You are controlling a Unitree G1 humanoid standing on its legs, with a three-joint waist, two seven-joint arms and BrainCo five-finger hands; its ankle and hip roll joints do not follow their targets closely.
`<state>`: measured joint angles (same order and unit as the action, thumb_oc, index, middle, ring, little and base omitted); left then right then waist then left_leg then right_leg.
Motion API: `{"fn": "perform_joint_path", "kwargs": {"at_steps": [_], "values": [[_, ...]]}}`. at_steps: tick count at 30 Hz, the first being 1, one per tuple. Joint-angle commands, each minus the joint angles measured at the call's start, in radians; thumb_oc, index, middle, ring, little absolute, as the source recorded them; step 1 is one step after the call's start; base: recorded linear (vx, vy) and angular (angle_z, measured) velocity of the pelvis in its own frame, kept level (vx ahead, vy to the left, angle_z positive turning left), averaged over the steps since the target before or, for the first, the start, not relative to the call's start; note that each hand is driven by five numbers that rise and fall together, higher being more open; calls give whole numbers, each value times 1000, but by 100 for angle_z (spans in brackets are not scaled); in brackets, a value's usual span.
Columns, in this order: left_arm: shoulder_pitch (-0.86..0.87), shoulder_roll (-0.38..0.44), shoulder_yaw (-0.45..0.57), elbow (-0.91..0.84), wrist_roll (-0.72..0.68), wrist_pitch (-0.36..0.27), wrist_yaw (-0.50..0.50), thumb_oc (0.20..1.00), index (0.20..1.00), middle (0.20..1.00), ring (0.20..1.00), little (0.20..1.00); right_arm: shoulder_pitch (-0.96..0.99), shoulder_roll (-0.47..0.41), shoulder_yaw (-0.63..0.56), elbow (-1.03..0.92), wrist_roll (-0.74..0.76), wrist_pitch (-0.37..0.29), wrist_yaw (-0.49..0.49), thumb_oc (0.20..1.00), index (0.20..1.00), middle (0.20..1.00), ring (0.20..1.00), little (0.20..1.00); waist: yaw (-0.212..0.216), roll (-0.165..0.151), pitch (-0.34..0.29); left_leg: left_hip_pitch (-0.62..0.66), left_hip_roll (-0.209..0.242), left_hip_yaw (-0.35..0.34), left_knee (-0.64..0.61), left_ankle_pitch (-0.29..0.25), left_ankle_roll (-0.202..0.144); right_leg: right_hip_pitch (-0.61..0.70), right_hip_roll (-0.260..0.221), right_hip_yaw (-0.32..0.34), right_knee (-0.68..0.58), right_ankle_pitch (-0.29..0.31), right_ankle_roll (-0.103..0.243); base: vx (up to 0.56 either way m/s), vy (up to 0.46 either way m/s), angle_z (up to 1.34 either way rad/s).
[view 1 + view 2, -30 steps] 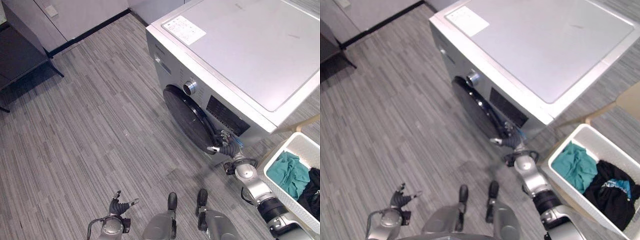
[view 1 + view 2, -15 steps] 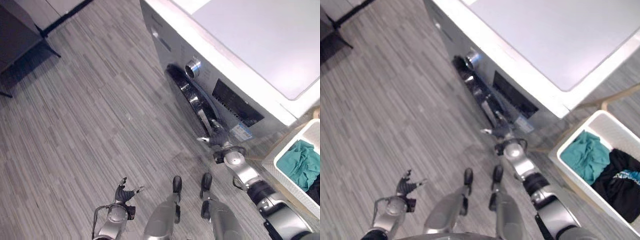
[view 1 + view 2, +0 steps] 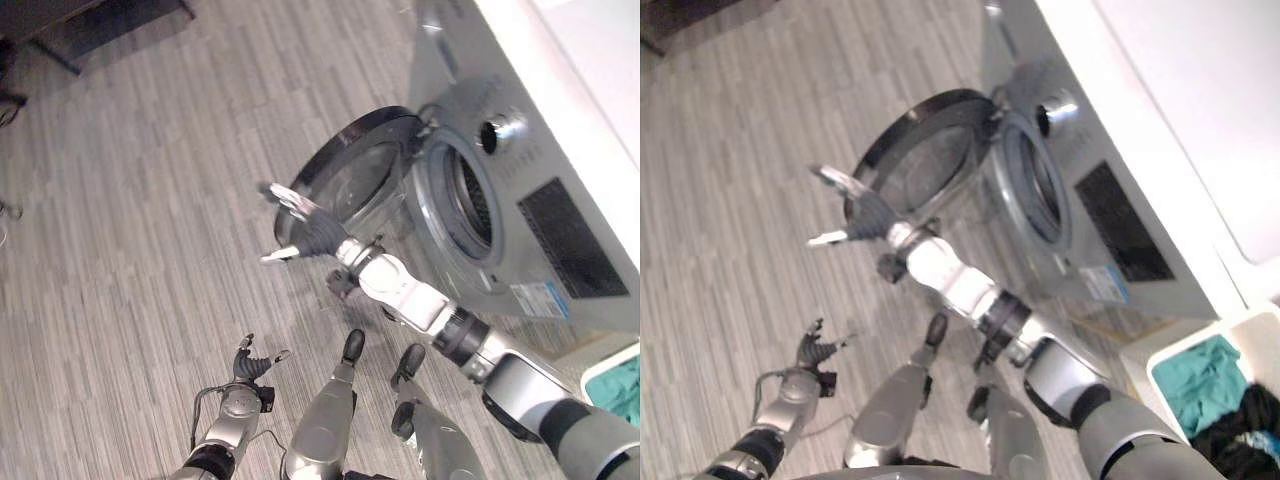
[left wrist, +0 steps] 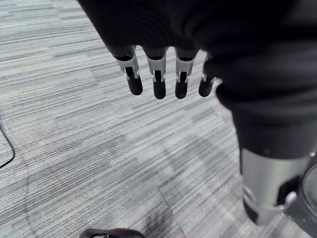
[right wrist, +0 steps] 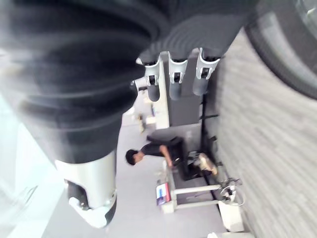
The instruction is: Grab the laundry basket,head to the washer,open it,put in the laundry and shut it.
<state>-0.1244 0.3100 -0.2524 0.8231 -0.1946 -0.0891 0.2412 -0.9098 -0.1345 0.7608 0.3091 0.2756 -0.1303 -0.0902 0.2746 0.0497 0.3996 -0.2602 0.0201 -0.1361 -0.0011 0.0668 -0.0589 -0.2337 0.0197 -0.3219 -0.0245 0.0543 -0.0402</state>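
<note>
Laundry basket (image 3: 1230, 345), white, sits on a wooden chair at the far right beside your washer (image 3: 560, 200), with teal cloth (image 3: 1205, 385) and dark cloth (image 3: 1245, 435) lying inside it. Your washer stands to the right of the scene, its round door (image 3: 350, 175) swung wide open on its hinge, so the dark glass disc stands out to the left of the machine and the drum opening (image 3: 465, 200) is bare and ringed in grey. A silver knob (image 3: 500, 128) sits above the opening, and a dark panel (image 3: 560, 235) lies to its right on the front face. Your right hand (image 3: 305, 228) reaches from the lower right across the front of the washer, the arm stretched long and nearly straight, ending at the lower rim of the open door. Its fingers are straight and fanned apart, the thumb set off from them; whether they touch the door rim you cannot tell from here. In the right wrist view the fingers (image 5: 178, 79) point out straight in a row, holding nothing. Your left hand (image 3: 250, 368) hangs low at the lower left over the grey striped floor (image 3: 130, 220), well apart from the washer. Its fingers (image 4: 158, 79) are relaxed, slightly spread, and empty.
</note>
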Motion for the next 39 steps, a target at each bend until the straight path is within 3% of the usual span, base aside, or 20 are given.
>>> {"fn": "perform_joint_path", "kwargs": {"at_steps": [1,5,9,10,11,12,13,16,17,21,33,39], "values": [[19,76,-20,-56,-24,-24,27,1000,1000,1000,1000,1000,60,-20,-42,-38,-40,-22,-48,1000,1000,1000,1000,1000,1,-92,8,-33,-55,69,54,-59,28,20,-113,84,45,-111,133,19,-9,26],[19,69,-17,-121,6,-16,22,1000,1000,1000,1000,1000,185,-100,-74,-97,-87,-1,-44,1000,1000,1000,1000,1000,-32,-112,13,-23,-46,95,36,-60,29,14,-105,110,33,-94,140,19,15,-16],[-32,45,-26,-190,55,-13,28,1000,1000,1000,1000,1000,449,-199,-157,-179,-98,1,8,1000,1000,1000,1000,1000,-112,-124,20,-18,-34,144,29,-67,33,-8,-105,147,28,-77,148,-2,44,-47],[-75,43,-33,-211,74,-11,38,1000,1000,1000,1000,1000,547,-230,-195,-180,-111,1,22,1000,1000,1000,1000,1000,-148,-129,21,-19,-30,166,29,-71,37,-21,-104,161,26,-69,152,-4,27,-68],[-75,43,-33,-211,74,-11,38,1000,1000,1000,1000,1000,547,-230,-195,-180,-111,1,22,1000,1000,1000,1000,1000,-148,-129,20,-20,-30,166,29,-71,37,-22,-104,161,26,-69,152,-7,43,-70],[-165,65,-51,-228,120,-8,61,1000,1000,1000,1000,1000,657,-273,-252,-142,-144,7,23,1000,1000,1000,1000,1000,-203,-139,21,-24,-24,195,31,-79,41,-41,-101,184,26,-62,158,-8,24,-51],[-166,65,-51,-228,120,-9,62,1000,1000,1000,1000,1000,657,-273,-253,-142,-144,7,23,1000,1000,1000,1000,1000,-204,-140,18,-29,-25,195,30,-76,41,-45,-102,184,25,-59,158,-8,34,-35],[-324,120,-55,-164,143,6,106,1000,1000,1000,1000,1000,745,-288,-314,-20,-162,16,1,1000,1000,1000,1000,1000,-272,-157,19,-38,-13,240,39,-86,45,-77,-95,218,29,-46,164,-10,31,-39],[-325,120,-56,-163,143,6,106,1000,1000,1000,1000,1000,744,-287,-314,-20,-162,16,1,1000,1000,1000,1000,1000,-271,-157,20,-37,-13,240,39,-86,45,-77,-95,219,29,-46,164,-15,26,-57],[-495,259,-24,-11,135,18,140,1000,1000,1000,1000,1000,806,-320,-380,20,-155,1,-18,1000,1000,1000,1000,1000,-331,-179,29,-53,1,285,55,-93,46,-112,-84,254,34,-29,170,4,10,-56],[-542,429,112,293,104,66,151,1000,1000,1000,1000,1000,859,-340,-435,4,-107,-22,-17,1000,1000,1000,1000,1000,-371,-200,43,-82,13,312,93,-105,42,-136,-72,281,16,-4,173,31,17,-16],[-555,523,152,331,100,79,155,1000,1000,1000,1000,1000,888,-352,-464,-58,-66,-36,-6,1000,1000,1000,1000,1000,-372,-220,44,-95,17,302,99,-107,38,-132,-74,277,3,5,177,24,20,-1]]}}
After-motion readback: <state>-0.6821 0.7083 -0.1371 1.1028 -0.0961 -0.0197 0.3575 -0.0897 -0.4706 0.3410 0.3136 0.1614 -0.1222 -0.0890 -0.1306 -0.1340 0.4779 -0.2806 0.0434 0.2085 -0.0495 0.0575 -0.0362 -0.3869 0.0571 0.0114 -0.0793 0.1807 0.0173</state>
